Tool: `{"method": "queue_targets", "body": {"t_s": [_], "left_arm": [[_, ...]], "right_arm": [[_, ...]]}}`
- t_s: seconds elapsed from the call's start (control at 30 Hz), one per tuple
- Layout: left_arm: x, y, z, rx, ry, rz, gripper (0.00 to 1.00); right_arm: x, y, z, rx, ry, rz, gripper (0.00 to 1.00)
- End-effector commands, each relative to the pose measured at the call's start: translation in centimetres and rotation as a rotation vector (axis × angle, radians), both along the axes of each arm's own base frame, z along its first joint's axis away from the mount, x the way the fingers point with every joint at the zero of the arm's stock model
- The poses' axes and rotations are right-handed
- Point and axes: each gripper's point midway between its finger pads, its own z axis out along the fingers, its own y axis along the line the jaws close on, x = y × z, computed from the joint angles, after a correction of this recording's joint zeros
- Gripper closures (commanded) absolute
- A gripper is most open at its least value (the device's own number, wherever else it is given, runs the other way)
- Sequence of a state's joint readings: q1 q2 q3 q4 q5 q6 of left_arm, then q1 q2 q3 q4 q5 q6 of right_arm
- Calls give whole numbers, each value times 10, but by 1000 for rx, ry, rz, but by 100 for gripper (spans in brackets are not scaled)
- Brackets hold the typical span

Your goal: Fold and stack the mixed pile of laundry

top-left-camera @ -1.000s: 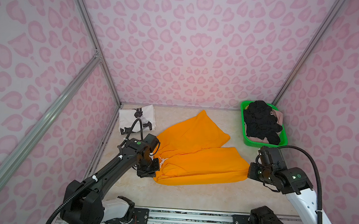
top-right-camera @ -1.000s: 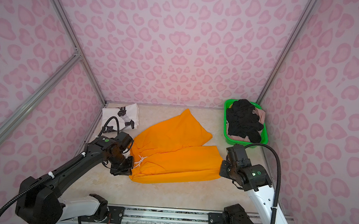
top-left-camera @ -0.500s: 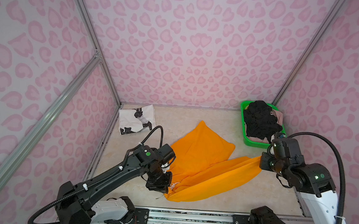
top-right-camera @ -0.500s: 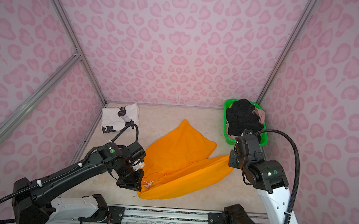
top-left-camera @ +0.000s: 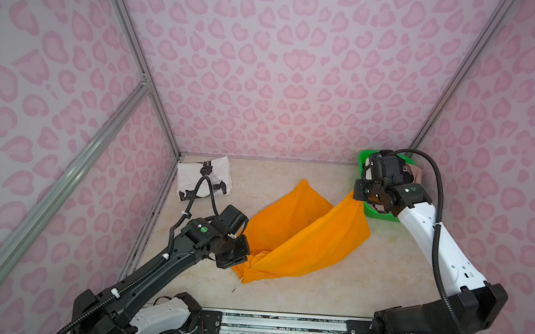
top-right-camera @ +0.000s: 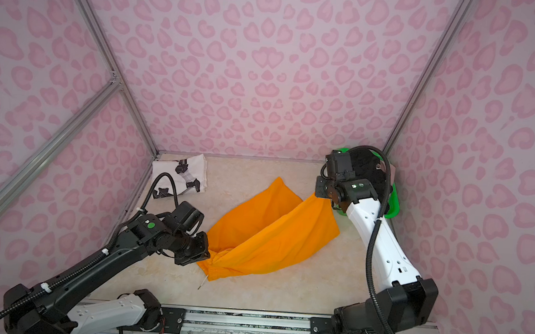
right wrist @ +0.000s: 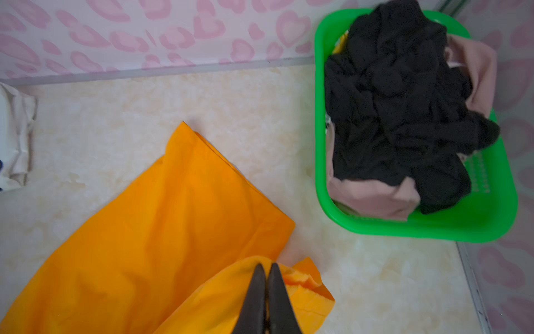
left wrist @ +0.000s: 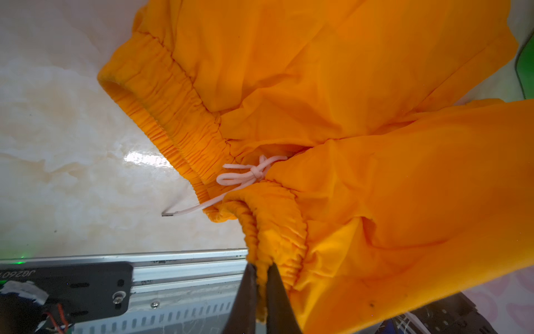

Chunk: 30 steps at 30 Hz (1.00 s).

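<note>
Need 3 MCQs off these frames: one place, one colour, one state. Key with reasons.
1. The basket is: A green; B blue; C white.
2. On the table, the T-shirt lies: A at the near edge; B inside the basket; C in the far left corner.
3. The left end effector is: A open, empty; B shut on the waistband of the shorts; C shut on the T-shirt.
Key: 1 A, bright green rim. 2 C, both top views show it by the back and left walls. 3 B, left wrist view shows jaws pinching the elastic.
</note>
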State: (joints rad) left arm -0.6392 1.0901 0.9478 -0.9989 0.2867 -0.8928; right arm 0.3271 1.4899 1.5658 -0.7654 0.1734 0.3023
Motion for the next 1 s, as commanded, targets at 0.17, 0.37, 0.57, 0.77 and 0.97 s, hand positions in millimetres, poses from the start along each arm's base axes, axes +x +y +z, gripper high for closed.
{"method": "queue_targets", "body": {"t_s": [0.17, 0.37, 0.57, 0.77, 0.97], "left_arm": [[11, 24, -7, 46, -64, 130, 98], [23, 20, -24, 13, -77, 173, 98], [49, 9, -30, 21, -99, 177, 98], [65, 4, -21, 23, -127, 182, 98], [73, 4, -10, -2, -158, 206, 98]], "right_arm": [[71, 50, -6, 53, -40, 138, 100], [124, 112, -88, 133, 67, 316, 100], [163, 138, -166, 124, 178, 329, 100], [190, 153, -178, 149, 175, 346, 100], [207, 178, -182, 242, 126, 368, 100]]}}
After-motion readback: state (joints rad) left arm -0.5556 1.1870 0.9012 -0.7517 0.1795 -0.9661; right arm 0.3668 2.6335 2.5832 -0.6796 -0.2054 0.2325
